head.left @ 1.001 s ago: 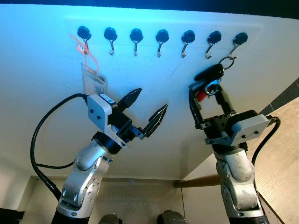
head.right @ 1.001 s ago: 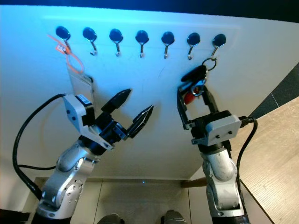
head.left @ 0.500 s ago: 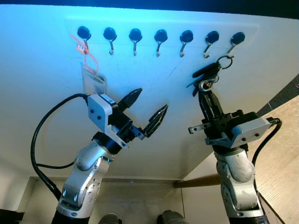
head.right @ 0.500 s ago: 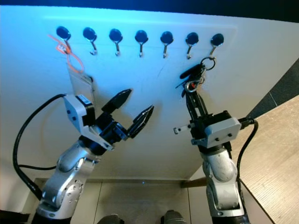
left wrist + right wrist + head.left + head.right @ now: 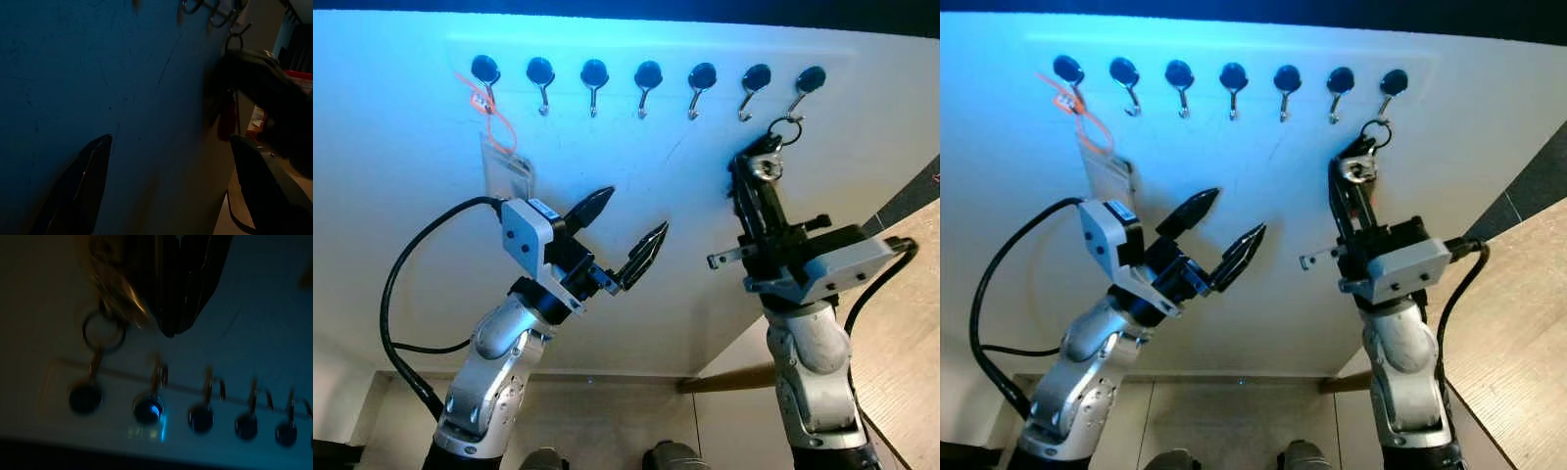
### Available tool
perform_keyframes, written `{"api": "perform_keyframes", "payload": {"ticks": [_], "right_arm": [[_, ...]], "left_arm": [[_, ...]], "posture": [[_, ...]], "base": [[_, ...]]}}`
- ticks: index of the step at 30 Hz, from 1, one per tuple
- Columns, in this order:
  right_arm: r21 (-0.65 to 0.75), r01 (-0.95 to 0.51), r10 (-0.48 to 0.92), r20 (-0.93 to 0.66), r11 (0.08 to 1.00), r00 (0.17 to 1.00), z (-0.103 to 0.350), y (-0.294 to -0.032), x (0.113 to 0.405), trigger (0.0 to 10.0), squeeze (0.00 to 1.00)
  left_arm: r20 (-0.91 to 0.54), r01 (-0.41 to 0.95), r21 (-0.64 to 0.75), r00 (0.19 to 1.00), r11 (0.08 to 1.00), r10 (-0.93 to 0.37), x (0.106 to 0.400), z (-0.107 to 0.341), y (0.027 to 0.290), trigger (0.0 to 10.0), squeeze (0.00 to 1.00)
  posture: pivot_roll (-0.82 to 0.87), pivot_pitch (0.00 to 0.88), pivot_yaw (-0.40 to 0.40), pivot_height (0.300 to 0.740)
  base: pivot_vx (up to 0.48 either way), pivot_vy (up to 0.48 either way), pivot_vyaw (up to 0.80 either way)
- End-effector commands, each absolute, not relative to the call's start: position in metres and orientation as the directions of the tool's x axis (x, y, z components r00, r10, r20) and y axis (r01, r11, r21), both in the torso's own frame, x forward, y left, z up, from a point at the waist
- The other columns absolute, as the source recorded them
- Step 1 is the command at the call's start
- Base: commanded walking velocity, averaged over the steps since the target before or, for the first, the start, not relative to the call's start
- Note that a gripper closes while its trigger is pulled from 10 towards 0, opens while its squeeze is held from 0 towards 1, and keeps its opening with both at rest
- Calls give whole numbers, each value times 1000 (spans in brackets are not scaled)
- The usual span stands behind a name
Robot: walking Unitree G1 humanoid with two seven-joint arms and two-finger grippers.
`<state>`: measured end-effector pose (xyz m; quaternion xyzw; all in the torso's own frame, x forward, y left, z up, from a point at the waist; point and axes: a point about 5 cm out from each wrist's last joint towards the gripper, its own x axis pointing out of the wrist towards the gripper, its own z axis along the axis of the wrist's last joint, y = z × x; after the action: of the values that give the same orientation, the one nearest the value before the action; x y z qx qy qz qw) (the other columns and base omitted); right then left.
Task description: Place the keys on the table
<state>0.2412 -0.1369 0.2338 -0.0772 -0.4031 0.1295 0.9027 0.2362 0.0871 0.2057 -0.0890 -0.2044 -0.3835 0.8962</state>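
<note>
Hanging from the rightmost of seven black-knobbed hooks [image 5: 644, 80] on a white wall panel [image 5: 401, 196], the keys [image 5: 766, 162] sit by their ring [image 5: 784, 130] in the left eye view, with the right gripper [image 5: 752, 181] raised against them — its fingers [image 5: 760, 208] pressed together beside the bunch just below the ring. The left gripper [image 5: 625, 230] hovers well apart from the keys, lower on the wall, fingers spread wide and pinching nothing. An orange lanyard [image 5: 494, 110] with a clear badge holder [image 5: 507, 168] hangs from the leftmost hook, and a wooden tabletop [image 5: 911, 323] shows at the lower right. In the right eye view the same scene holds: the right gripper [image 5: 1351, 191] closed beside the keys [image 5: 1361, 168] under the last hook, the left gripper [image 5: 1229, 230] open beside the bare wall. The left wrist view is dark — its two fingers [image 5: 78, 191] stand far apart, and beyond them the right gripper shows as a blurred dark mass with something red at the keys [image 5: 226, 117]. The right wrist view, dim and blurred, shows closed fingertips [image 5: 181, 289] beside the brassy keys [image 5: 115, 286], whose ring [image 5: 103, 335] loops onto the end hook.
</note>
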Motion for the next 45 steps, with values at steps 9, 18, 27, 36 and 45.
{"api": "perform_keyframes", "payload": {"ticks": [9, 18, 27, 36, 45], "right_arm": [[-258, -181, 314, 728, 949, 609, 248, -130, 239, 0, 0], [-270, -158, 301, 652, 950, 696, 223, -135, 240, 10000, 376], [-277, -75, 240, 628, 958, 741, 214, -152, 234, 10000, 1000], [-324, -20, 241, 661, 946, 711, 226, -156, 230, 10000, 0], [-371, -101, 341, 668, 923, 661, 231, -131, 221, 10000, 0]], "left_arm": [[425, 732, 11, 613, 681, -666, 234, 203, 84, 10000, 0], [423, 733, 14, 612, 681, -668, 233, 203, 84, 10000, 0], [421, 737, 17, 608, 676, -673, 232, 203, 83, 10000, 0], [427, 742, 20, 600, 670, -677, 234, 203, 82, 10000, 0], [428, 747, 20, 594, 664, -681, 233, 203, 80, 10000, 0]], "posture": [[-7, 124, -21, 740], [-1, 124, -25, 740], [0, 122, -18, 740], [1, 105, -20, 740], [5, 99, -20, 740]], "base": [[0, 0, 0], [0, 0, 0], [0, 0, 0], [0, 0, 0], [0, 0, 0]]}}
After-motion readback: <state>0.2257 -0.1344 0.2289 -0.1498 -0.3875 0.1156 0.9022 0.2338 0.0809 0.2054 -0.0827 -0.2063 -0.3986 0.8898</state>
